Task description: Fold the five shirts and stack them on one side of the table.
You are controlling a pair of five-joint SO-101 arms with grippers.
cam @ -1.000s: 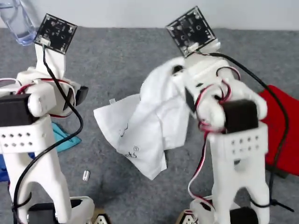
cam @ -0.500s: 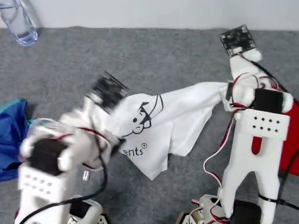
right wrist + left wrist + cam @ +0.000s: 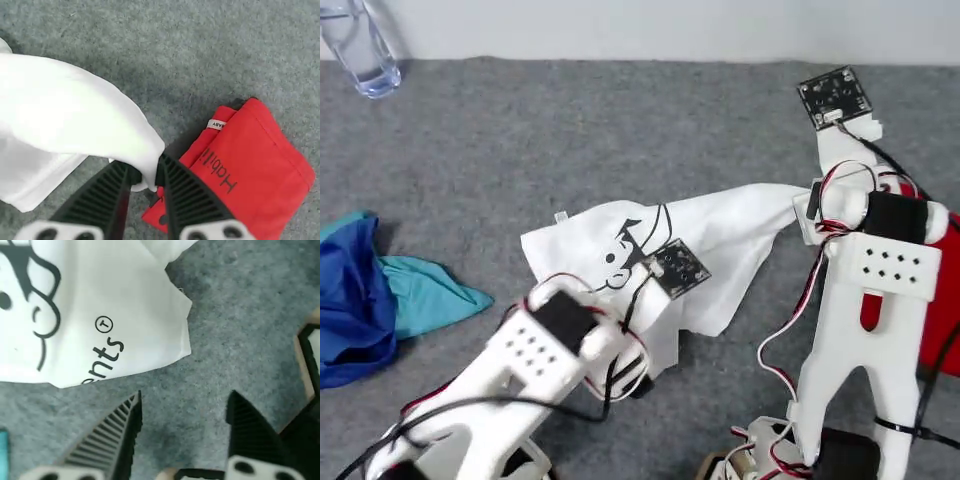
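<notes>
Jaws apart, the left gripper (image 3: 185,407) hovers over bare table (image 3: 240,310). The white shirt (image 3: 100,315), stretched left-right mid-table, has its loose near hem just far-right of it. The right gripper (image 3: 147,176) pinches the shirt's right end, beside 1 folded red shirt (image 3: 250,160).

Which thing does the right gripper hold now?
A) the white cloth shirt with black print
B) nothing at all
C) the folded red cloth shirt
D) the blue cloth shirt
A: in the right wrist view the right gripper is shut on an edge of the white cloth shirt with black print, while the folded red cloth shirt lies apart on the grey table.
</notes>
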